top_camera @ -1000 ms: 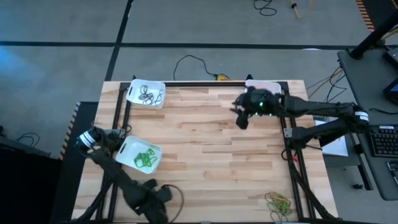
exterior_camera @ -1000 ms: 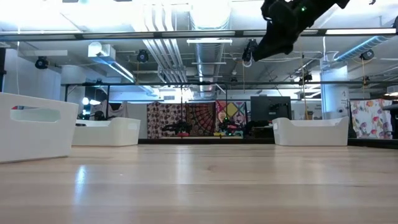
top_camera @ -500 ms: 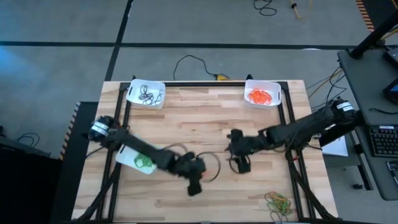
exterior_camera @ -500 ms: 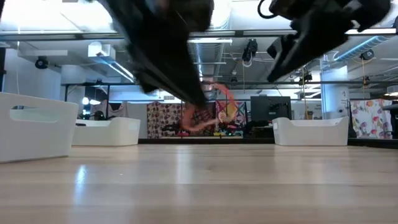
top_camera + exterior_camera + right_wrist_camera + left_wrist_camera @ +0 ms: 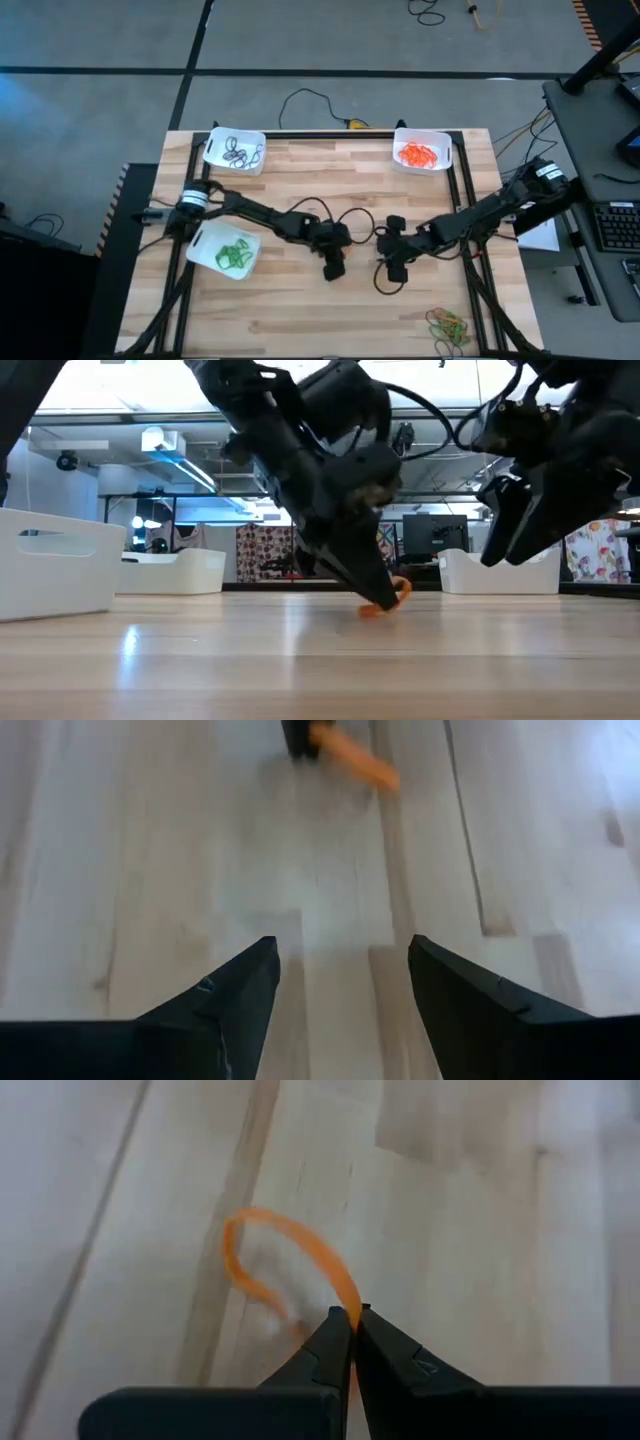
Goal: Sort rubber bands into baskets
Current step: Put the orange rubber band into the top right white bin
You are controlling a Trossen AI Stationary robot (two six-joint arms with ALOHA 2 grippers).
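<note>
One orange rubber band [image 5: 290,1260] in left pincer [image 5: 350,1325] — right pincer [image 5: 340,970] (spread) nearby

a lab or workshop; exposed ceiling ducts [image 5: 270,435], strip lights, a monitor [image 5: 435,530] behind

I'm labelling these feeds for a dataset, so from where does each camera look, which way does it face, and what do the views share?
High: above the table, looking straight down; both arms, three baskets.
Low: at tabletop height, looking level across into the room; both tools come in from above.
Left wrist: on the left arm, looking past the left tool, shut on an orange band.
Right wrist: on the right arm, looking past the open right tool at the wood.
Shared: the orange band shows in the low and both wrist views.
</note>
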